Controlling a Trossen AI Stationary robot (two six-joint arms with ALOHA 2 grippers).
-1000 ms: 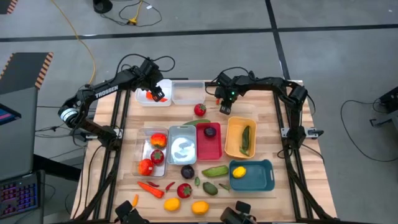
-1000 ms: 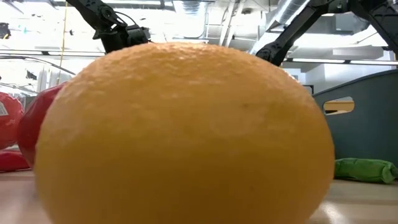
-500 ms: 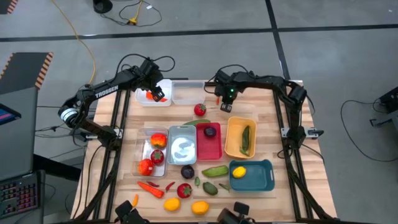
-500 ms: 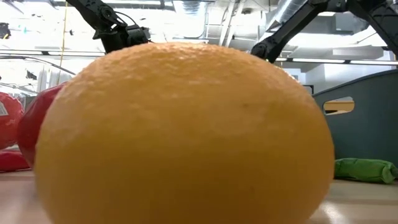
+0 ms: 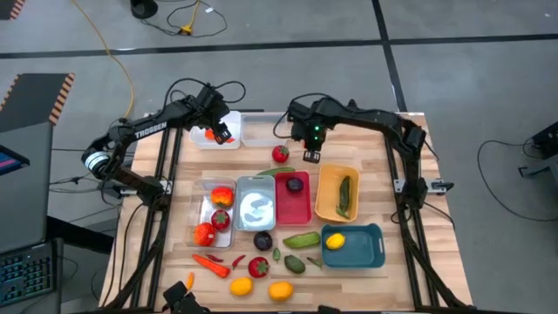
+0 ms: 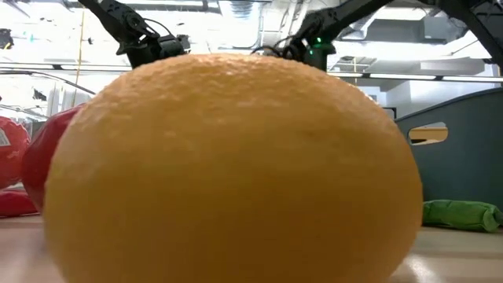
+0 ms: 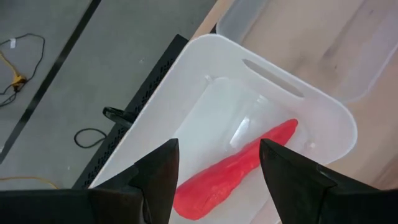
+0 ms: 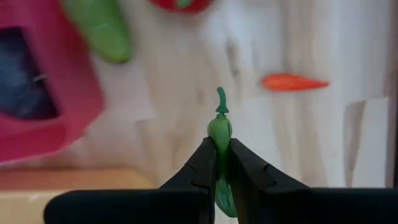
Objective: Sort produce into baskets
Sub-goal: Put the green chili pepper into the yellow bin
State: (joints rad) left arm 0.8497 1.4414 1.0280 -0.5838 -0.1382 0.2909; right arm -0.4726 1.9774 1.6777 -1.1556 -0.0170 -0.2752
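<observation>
Green chili (image 8: 219,134) pinched mid-body in right gripper (image 8: 218,163) fingers: light, slick, stiff. Left gripper (image 7: 217,167) fingers part-open, empty, above white bin (image 7: 323,115).

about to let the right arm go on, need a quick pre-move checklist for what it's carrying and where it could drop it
1. Right claw shut on the small green chili: ok.
2. Chili seated firmly between the fingers: cannot tell; only its tip and stem stick out.
3. Yellow-orange bin has room beside the green cucumber: ok.
4. Path from the right claw clear of the red tomato: not ok, it lies close by.
5. Left claw out of the way, open over the white bin holding a red pepper: ok.
</observation>
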